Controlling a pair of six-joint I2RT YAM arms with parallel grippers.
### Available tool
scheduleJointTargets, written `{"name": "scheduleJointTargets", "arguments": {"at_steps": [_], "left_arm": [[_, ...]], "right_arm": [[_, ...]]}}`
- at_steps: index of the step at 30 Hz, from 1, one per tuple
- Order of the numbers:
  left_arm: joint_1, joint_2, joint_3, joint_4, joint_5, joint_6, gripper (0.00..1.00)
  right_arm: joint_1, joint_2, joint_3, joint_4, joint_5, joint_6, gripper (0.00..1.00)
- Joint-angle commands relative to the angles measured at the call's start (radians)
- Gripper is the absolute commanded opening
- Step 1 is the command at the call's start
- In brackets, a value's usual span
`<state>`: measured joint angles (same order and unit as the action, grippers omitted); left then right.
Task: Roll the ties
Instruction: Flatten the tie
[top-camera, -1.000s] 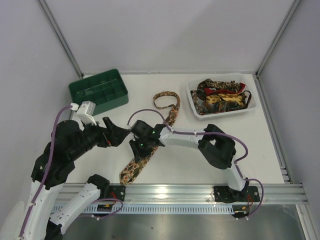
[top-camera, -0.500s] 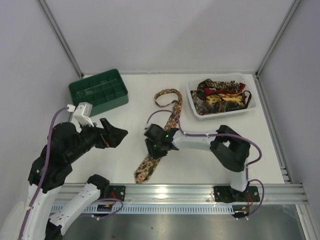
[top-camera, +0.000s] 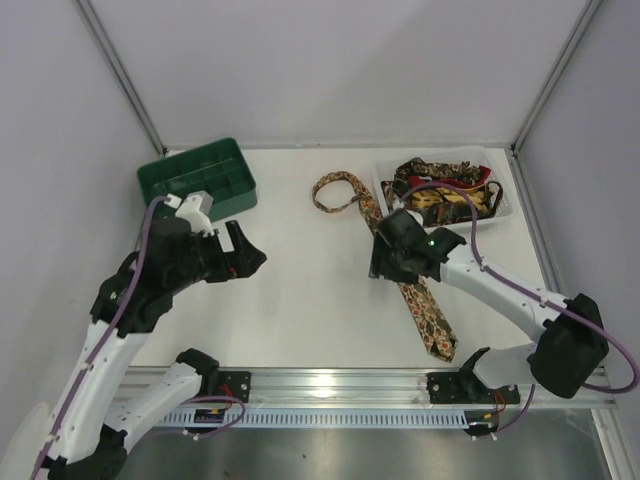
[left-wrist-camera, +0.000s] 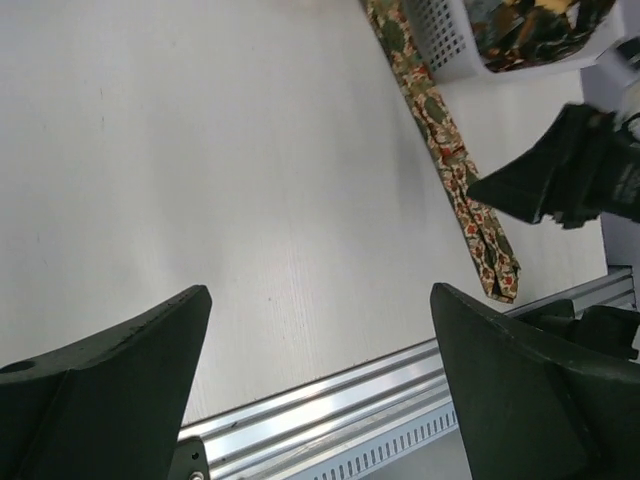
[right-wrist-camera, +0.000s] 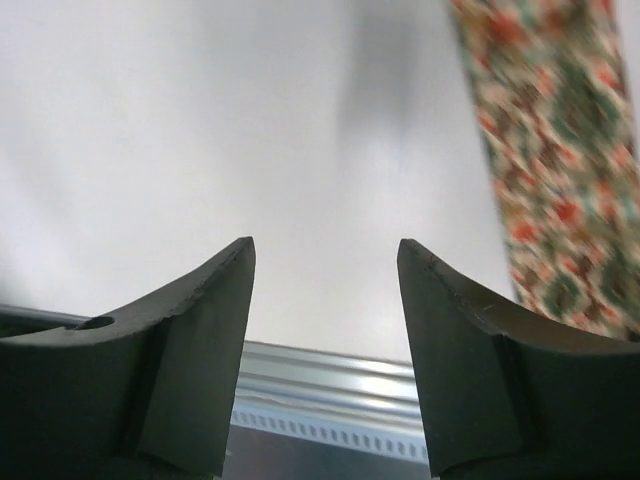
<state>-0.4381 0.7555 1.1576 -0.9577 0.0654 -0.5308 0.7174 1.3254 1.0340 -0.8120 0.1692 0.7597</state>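
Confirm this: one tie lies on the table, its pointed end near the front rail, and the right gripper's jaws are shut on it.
Not shut. The right wrist view shows the right gripper with jaws open and empty, the tie lying beside them. The rest stands.
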Motion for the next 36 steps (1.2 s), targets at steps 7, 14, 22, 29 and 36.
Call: {"name": "scheduleJointTargets", "arguments": {"at_steps": [7,14,22,29,36], "left_arm": [[-0.007,0.11,0.024,0.043,0.01,-0.067,0.91],[-0.008,-0.042,-0.029,-0.036,-0.019,-0.067,0.88],[-0.008,-0.205,-0.05,-0.153,-0.061,-0.084,0.88],[-0.01,-0.219,-0.009,-0.228,-0.119,-0.044,0.88],[-0.008,-0.2,0.001,-0.236,-0.118,-0.04,0.88]], "right_arm": [[-0.062,0.491,0.503,0.408,-0.136,-0.219,0.75],[-0.085,0.954,1.052,0.366,-0.114,-0.533,0.86],[-0.111,1.198,1.345,0.284,-0.142,-0.592,0.84],[-0.084,1.221,1.282,0.312,-0.198,-0.608,0.76],[-0.041,1.247,1.279,0.297,-0.243,-0.602,0.58]]}}
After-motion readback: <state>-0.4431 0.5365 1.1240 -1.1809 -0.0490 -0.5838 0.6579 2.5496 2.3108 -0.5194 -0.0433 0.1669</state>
